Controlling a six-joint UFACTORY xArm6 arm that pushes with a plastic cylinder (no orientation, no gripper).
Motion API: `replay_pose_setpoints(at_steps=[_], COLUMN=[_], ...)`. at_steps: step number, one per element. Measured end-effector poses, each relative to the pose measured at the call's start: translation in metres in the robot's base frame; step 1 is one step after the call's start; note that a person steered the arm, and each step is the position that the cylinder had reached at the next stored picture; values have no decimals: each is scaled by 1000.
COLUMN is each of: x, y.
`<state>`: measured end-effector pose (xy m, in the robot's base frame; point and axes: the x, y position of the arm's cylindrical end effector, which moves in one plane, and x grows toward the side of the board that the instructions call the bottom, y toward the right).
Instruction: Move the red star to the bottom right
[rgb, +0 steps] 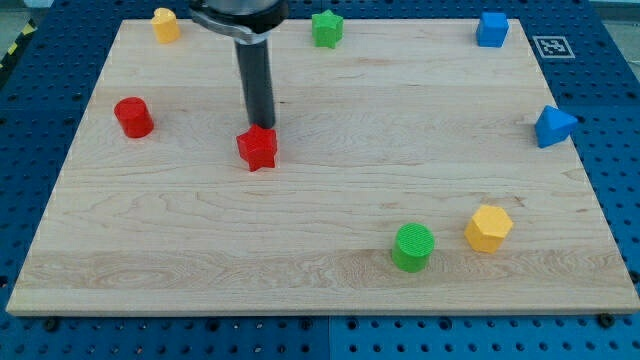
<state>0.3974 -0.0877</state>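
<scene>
The red star lies on the wooden board, left of the middle. My tip stands right at the star's upper edge, touching or almost touching it from the view's top. The rod rises straight up from there to the arm's dark end at the view's top.
A red cylinder is at the left. A yellow block, a green star and a blue cube line the top edge. A blue block is at the right. A green cylinder and yellow hexagon sit bottom right.
</scene>
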Motion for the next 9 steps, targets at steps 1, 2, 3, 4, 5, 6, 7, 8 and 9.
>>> replay_pose_setpoints(at_steps=[1,2,3,4,5,6,7,8,9], x=[0,1,9,30,51,73,94,103,103], y=[-51,-57,-37,-7,19,31,17,41,99])
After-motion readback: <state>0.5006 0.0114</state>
